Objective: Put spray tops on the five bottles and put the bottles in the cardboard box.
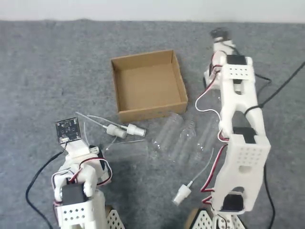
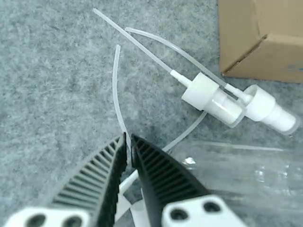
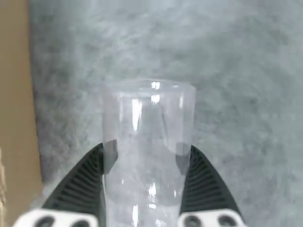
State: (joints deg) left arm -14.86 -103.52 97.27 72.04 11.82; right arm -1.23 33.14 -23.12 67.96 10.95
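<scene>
Item: lone spray top, nearest the arm bases, on the grey table.
Left pincer: all but closed, nipping a thin tube.
Beyond it: two spray tops lying together.
Right pincer: nearly shut, a finger pressed to each side of a clear bottle.
Three loose bottles lie beside it.
Farthest: cardboard box, open.

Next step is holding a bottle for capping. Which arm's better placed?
Right. The right gripper is clamped on a clear bottle, a finger on each side. The left gripper is pinched on a thin dip tube, so it suits bringing the top.
</scene>
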